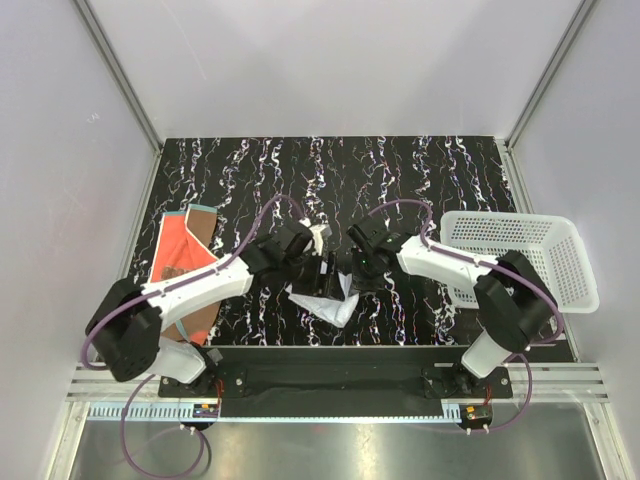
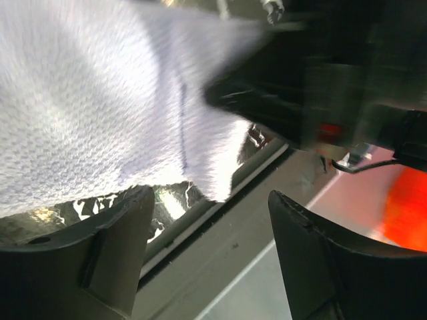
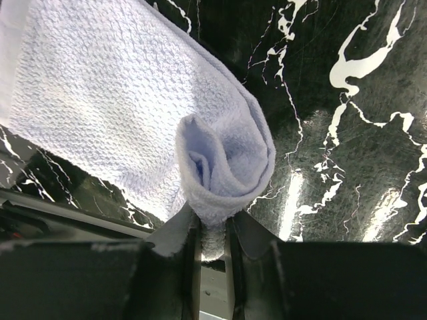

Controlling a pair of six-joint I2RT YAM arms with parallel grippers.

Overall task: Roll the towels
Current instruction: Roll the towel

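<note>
The right gripper (image 3: 212, 230) pinches the rolled end of the white towel (image 3: 100, 100), which lies well left of the basket (image 1: 520, 255); the left gripper (image 2: 208, 207) stands wide and empty. The orange towel (image 1: 180, 255) lies farther left, unrolled. Held by one narrow pinch, the loose roll may unwind or slip out.

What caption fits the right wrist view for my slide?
Right gripper pinching the rolled-up end of the white towel, black marbled table behind.

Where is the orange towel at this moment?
In the top view, the orange towel lies spread at the table's left side, partly under the left arm, far from the white basket.
</note>
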